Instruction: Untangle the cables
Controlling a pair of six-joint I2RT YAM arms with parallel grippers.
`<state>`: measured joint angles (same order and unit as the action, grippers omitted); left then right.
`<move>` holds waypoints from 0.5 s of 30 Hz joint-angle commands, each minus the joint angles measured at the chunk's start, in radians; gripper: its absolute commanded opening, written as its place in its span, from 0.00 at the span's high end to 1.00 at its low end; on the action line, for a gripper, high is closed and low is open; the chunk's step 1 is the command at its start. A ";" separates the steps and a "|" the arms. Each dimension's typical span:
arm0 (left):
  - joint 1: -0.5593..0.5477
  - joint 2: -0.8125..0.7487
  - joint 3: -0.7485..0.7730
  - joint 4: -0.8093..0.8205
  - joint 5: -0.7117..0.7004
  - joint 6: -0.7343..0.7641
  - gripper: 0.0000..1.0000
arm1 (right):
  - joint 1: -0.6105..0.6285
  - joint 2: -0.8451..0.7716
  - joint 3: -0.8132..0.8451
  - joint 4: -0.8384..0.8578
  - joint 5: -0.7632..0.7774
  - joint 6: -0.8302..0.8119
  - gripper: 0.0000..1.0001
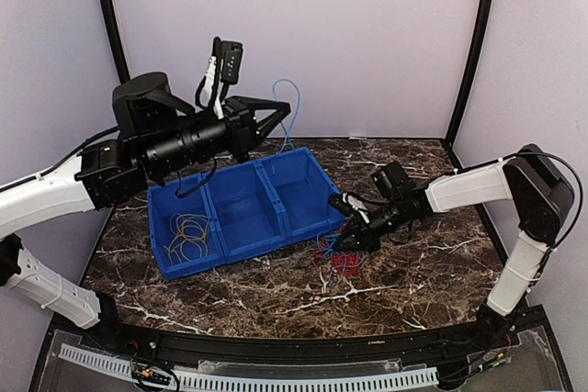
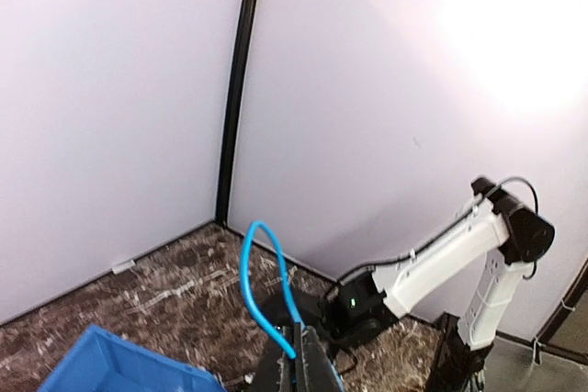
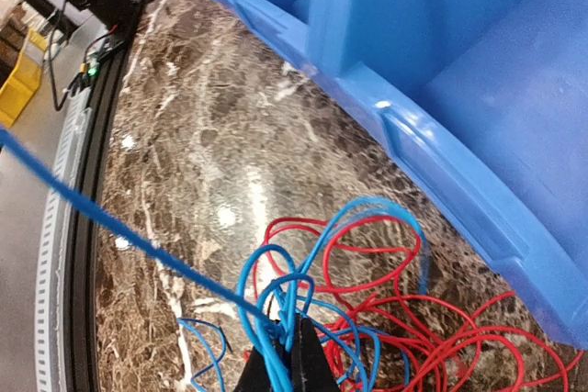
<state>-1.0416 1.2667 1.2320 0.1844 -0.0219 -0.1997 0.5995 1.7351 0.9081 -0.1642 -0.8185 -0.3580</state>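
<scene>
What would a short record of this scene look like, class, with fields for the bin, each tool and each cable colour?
bin: blue, three compartments, on the marble table
left tool: raised above the bin, shut on a blue cable loop
right tool: low at the table, shut on blue strands in the tangle
red cable: on the table, mixed with blue, in front of the bin's right end
yellow-tan cable: coiled in the bin's left compartment
</scene>
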 commanded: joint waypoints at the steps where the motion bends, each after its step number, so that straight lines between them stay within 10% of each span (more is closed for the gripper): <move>1: -0.003 -0.085 0.238 -0.148 -0.125 0.115 1.00 | -0.005 0.008 0.001 -0.051 0.101 0.000 1.00; 10: -0.003 -0.081 0.621 -0.370 -0.432 0.277 1.00 | -0.058 0.069 0.028 -0.116 0.148 -0.021 0.91; 15: -0.003 -0.094 0.597 -0.428 -0.534 0.285 1.00 | -0.062 0.037 0.033 -0.123 0.142 -0.032 0.89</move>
<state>-1.0428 1.1629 1.8687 -0.1375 -0.4255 0.0429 0.5434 1.7969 0.9199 -0.2581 -0.6937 -0.3676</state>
